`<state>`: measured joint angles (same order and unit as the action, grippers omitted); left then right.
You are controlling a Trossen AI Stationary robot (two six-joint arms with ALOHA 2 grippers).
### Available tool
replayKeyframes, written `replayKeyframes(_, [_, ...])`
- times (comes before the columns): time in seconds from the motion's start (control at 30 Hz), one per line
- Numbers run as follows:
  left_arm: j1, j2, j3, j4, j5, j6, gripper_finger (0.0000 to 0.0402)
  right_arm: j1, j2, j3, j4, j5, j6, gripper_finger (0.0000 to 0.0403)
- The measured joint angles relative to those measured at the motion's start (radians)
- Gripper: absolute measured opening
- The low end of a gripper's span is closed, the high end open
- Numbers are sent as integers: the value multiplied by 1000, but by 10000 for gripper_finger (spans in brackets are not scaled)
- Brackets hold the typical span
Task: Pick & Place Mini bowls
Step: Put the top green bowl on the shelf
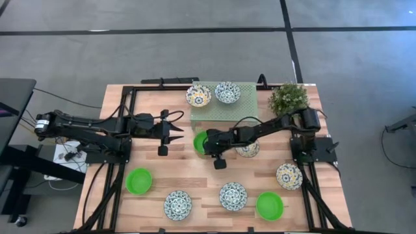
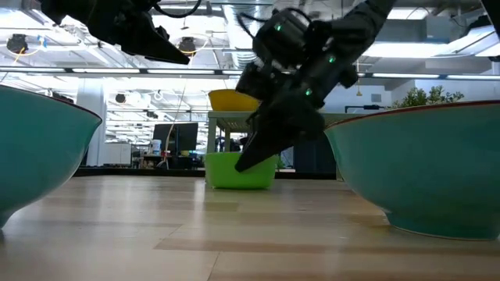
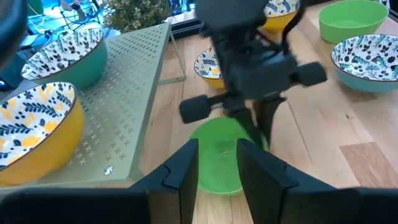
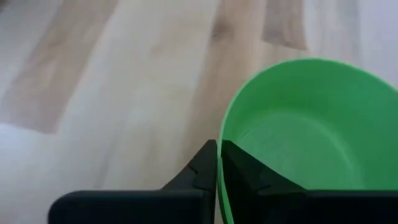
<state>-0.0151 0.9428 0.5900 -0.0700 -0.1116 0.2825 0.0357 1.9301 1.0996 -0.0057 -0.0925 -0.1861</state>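
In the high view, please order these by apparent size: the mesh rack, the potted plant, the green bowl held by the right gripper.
1. Mesh rack, clearly largest.
2. Potted plant.
3. Green bowl, smallest as seen, though the right gripper covers part of it.

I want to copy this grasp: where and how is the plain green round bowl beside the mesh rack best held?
By its thin upright rim, one finger inside and one outside, coming from above. The right gripper pinches the plain green round bowl exactly so; its open top leaves the wall free.

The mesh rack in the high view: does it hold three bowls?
No, the mesh rack holds only two patterned bowls, one with a yellow inside and one blue-and-white, side by side.
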Motion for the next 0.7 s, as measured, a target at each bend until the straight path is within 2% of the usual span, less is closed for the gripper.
replayKeyframes(0.13, [0,0,0,0,0,0,111,47,-83,-2,-96,0,-4,5])
replayKeyframes(0.3, [0,0,0,0,0,0,111,118,-259,-1,-223,106,1,4])
replayKeyframes(0.53, [0,0,1,0,0,0,111,202,-531,-1,-468,456,49,2])
replayKeyframes(0.7, [0,0,1,0,0,0,111,201,-669,-1,-624,685,65,2])
